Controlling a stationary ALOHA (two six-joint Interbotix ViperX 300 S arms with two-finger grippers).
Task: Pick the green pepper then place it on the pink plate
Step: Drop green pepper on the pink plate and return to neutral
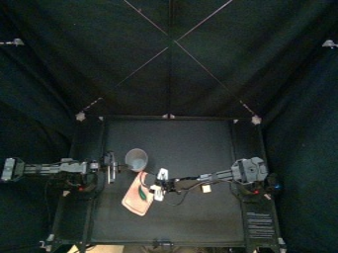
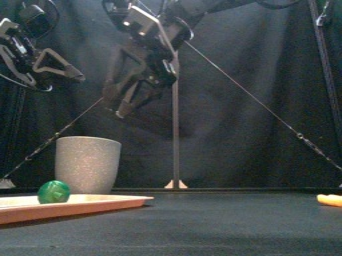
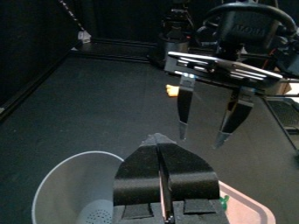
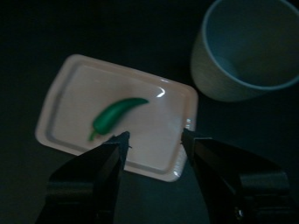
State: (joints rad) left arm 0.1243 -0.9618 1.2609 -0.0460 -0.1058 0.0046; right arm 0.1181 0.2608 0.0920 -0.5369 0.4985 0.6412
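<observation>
Now | green pepper (image 4: 121, 116) on pink plate (image 4: 73, 83) (off its rims) | right tool (image 4: 158, 147) spread, empty | left tool (image 3: 162, 147) closed

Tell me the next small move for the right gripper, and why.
Probably lift the right gripper straight up and away: the green toy pepper already lies on the flat pink tray, and the gripper hangs open and empty above it, so nothing seems left to place.
</observation>
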